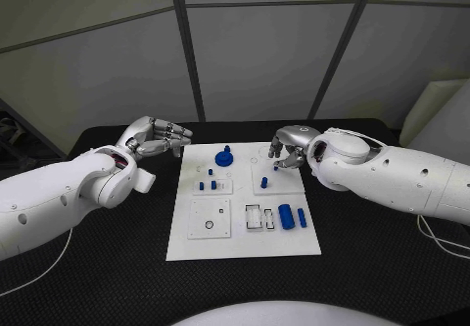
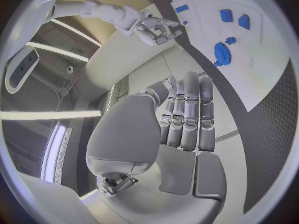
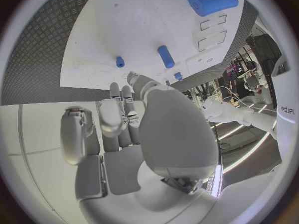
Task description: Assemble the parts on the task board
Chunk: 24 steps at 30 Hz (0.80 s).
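At the far right corner of the white task board (image 1: 245, 241), the right hand (image 1: 287, 151) hovers with fingers curled inward over a small blue peg (image 1: 264, 181) standing in its square plate; the right wrist view shows no part between the fingers, so I read it as closed on nothing. The left hand (image 1: 157, 139) hangs off the board's far left corner over the black desk (image 1: 108, 272), fingers curled, also holding nothing. Remaining parts: blue gear (image 1: 224, 158) at the far middle, short pegs (image 1: 212, 183) on the left plate, a large blue cylinder (image 1: 286, 216) and a slim blue pin (image 1: 301, 217) lying loose near the right edge. Risks, as judged: curled fingers descending on the peg could knock it askew rather than pinch it; the lying cylinder would roll off toward the desk if brushed; the board could slide under a sideways push, since nothing visibly pins it.
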Available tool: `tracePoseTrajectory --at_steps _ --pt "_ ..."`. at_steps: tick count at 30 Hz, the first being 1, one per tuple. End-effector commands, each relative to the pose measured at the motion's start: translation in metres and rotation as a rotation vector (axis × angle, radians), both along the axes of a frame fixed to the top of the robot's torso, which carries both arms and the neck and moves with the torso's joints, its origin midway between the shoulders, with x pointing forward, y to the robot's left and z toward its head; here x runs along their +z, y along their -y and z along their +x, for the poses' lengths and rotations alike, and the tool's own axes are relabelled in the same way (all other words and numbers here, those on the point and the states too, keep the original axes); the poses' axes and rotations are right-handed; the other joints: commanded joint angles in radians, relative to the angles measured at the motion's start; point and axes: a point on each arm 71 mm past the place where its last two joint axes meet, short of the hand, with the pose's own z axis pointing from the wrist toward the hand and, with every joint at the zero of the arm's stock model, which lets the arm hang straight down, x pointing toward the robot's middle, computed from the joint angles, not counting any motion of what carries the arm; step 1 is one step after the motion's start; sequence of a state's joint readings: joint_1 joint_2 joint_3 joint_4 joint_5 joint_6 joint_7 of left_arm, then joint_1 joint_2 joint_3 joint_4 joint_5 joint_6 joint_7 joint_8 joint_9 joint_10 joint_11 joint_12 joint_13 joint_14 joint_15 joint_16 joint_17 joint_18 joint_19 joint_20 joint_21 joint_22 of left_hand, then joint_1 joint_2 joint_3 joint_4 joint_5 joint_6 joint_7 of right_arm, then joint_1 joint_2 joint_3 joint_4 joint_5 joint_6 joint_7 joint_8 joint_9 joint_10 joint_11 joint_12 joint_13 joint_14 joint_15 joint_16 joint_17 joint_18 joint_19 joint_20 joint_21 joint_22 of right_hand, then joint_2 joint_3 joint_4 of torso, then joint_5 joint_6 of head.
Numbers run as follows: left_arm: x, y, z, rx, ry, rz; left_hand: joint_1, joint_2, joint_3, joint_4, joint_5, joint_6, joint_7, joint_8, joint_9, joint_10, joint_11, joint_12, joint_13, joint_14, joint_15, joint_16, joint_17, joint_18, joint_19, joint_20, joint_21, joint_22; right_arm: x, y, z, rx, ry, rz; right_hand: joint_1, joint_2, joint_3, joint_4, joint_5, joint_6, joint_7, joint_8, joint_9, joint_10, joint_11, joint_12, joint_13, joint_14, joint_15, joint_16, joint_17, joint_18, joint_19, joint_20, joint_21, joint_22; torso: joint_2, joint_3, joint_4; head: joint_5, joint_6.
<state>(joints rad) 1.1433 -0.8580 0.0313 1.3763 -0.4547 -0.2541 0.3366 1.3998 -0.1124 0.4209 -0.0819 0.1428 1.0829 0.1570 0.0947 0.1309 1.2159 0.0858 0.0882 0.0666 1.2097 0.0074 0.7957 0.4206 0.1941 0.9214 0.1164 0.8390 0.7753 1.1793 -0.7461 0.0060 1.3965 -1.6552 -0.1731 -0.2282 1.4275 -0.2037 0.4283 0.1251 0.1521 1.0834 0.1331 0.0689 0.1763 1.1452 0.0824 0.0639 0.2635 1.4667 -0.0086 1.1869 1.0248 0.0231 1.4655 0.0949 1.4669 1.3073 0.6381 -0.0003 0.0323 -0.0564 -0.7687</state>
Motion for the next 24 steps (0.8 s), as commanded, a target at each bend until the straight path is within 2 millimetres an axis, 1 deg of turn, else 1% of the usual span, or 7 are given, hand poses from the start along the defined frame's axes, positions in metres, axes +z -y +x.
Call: tracePoseTrajectory --at_steps 1,2,3,7,11,14,24 --pt "0.006 -0.005 -0.003 0.069 -0.026 -0.246 -0.004 0.006 -0.005 -0.002 0.003 0.006 -0.001 -0.006 -0.001 0.007 0.003 0.002 0.001 0.002 0.001 -0.007 -0.003 -0.011 -0.006 0.001 -0.004 -0.002 -0.003 0.000 0.000 0.006 -0.003 -0.072 0.001 -0.011 -0.002 -0.009 -0.005 0.001 0.005 -0.005 -0.002 -0.011 0.001 -0.004 -0.009 0.010 0.010 -0.005 -0.003 0.009 0.037 0.009 -0.003 0.157 0.000 0.0001 -0.0025 0.000 -0.001" --pt "0.006 -0.005 -0.004 0.069 -0.033 -0.264 -0.005 0.008 -0.006 -0.003 0.003 0.006 -0.001 -0.006 -0.001 0.007 0.003 0.002 0.001 0.001 0.002 -0.010 -0.005 -0.011 -0.007 0.001 -0.006 -0.003 -0.004 0.000 0.000 0.006 -0.007 -0.077 0.001 -0.012 -0.002 -0.010 -0.005 -0.001 0.006 -0.006 -0.003 -0.013 0.001 -0.004 -0.012 0.010 0.010 -0.005 -0.004 0.009 0.037 0.009 -0.004 0.157 -0.001 0.0001 -0.0024 0.000 -0.001" --pt "0.007 -0.005 -0.005 0.070 -0.039 -0.279 -0.005 0.008 -0.006 -0.003 0.003 0.006 -0.001 -0.007 -0.002 0.007 0.003 0.002 0.001 0.001 0.002 -0.012 -0.006 -0.011 -0.008 0.001 -0.007 -0.003 -0.005 0.000 0.001 0.006 -0.011 -0.081 0.001 -0.012 -0.002 -0.010 -0.005 -0.001 0.006 -0.006 -0.003 -0.014 0.001 -0.004 -0.013 0.010 0.010 -0.005 -0.004 0.009 0.037 0.009 -0.004 0.157 -0.001 0.0013 -0.0023 0.000 -0.001" --pt "0.007 -0.006 -0.007 0.072 -0.056 -0.316 -0.005 0.010 -0.006 -0.004 0.003 0.005 0.000 -0.008 -0.002 0.005 0.004 0.001 0.000 -0.001 0.003 -0.018 -0.008 -0.011 -0.009 0.001 -0.010 -0.005 -0.008 -0.001 0.000 0.010 -0.026 -0.093 0.000 -0.013 -0.003 -0.012 -0.005 -0.004 0.007 -0.006 -0.004 -0.018 0.003 -0.004 -0.019 0.010 0.011 -0.004 -0.003 0.009 0.037 0.011 -0.004 0.157 -0.001 0.0016 -0.0024 0.000 -0.002" --pt "0.007 -0.008 -0.009 0.074 -0.064 -0.334 -0.005 0.011 -0.006 -0.005 0.004 0.004 0.000 -0.010 -0.002 0.004 0.004 0.000 0.000 -0.001 0.003 -0.021 -0.010 -0.011 -0.010 0.001 -0.012 -0.006 -0.012 -0.003 -0.001 0.023 -0.038 -0.096 0.002 -0.008 0.001 -0.016 -0.002 -0.003 0.007 -0.005 -0.005 -0.018 0.003 -0.003 -0.025 0.010 0.012 -0.004 -0.004 0.009 0.037 0.012 -0.004 0.157 0.000 0.0022 -0.0016 -0.004 -0.001" --pt "0.007 -0.009 -0.009 0.074 -0.067 -0.338 -0.005 0.011 -0.007 -0.005 0.004 0.004 0.000 -0.010 -0.003 0.004 0.004 0.000 0.000 -0.002 0.003 -0.022 -0.011 -0.011 -0.010 0.002 -0.012 -0.006 -0.013 -0.004 -0.001 0.025 -0.043 -0.098 0.005 -0.004 0.004 -0.019 0.001 -0.001 0.006 -0.004 -0.005 -0.016 0.003 -0.002 -0.030 0.010 0.011 -0.004 -0.005 0.009 0.038 0.012 -0.003 0.158 0.000 0.0027 -0.0015 -0.002 -0.002" --pt "0.008 -0.010 -0.011 0.071 -0.071 -0.342 -0.005 0.011 -0.008 -0.007 0.003 0.002 0.001 -0.012 -0.003 0.002 0.005 -0.001 0.000 -0.002 0.004 -0.026 -0.013 -0.011 -0.010 0.002 -0.014 -0.007 -0.019 -0.006 0.001 0.026 -0.054 -0.104 0.011 0.011 0.020 -0.033 0.005 0.007 0.005 -0.001 -0.005 -0.004 0.001 -0.001 -0.049 0.011 0.010 0.000 -0.003 0.008 0.039 0.012 0.000 0.162 0.000 0.0023 -0.0020 0.000 -0.004"
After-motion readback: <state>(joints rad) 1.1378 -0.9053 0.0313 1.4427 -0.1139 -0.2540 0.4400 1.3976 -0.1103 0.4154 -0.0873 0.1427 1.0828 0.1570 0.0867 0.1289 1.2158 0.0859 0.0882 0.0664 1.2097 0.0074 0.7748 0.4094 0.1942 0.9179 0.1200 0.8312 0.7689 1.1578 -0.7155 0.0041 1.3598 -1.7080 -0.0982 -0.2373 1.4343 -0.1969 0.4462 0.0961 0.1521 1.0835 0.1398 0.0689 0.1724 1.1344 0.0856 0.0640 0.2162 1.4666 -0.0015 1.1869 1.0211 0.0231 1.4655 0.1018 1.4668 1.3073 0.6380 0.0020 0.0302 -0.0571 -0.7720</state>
